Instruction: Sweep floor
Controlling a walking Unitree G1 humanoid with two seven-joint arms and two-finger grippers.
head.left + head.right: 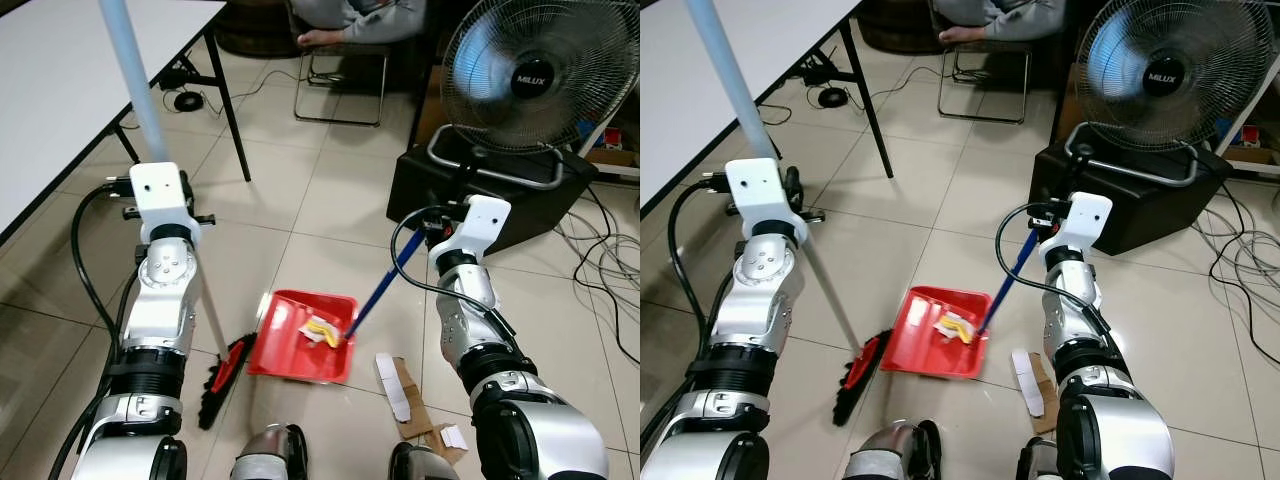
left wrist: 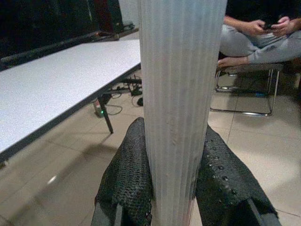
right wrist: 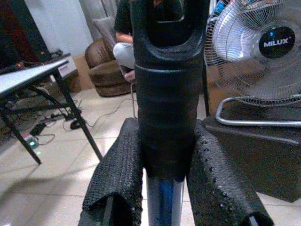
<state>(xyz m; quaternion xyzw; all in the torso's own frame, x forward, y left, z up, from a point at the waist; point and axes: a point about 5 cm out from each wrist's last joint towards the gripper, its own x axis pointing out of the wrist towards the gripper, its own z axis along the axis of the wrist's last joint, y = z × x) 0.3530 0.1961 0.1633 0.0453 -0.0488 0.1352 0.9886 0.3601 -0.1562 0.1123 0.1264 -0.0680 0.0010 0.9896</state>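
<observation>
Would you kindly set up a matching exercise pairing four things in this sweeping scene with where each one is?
Things:
1. red plastic dustpan
2. pale ribbed broom pole
3. yellow scrap
4. grey Milux fan

Places:
A. on the black box
B. inside the dustpan
C. on the tiled floor between the arms
D. clamped in the left gripper

Pairs: 1-C, 2-D, 3-B, 4-A
</observation>
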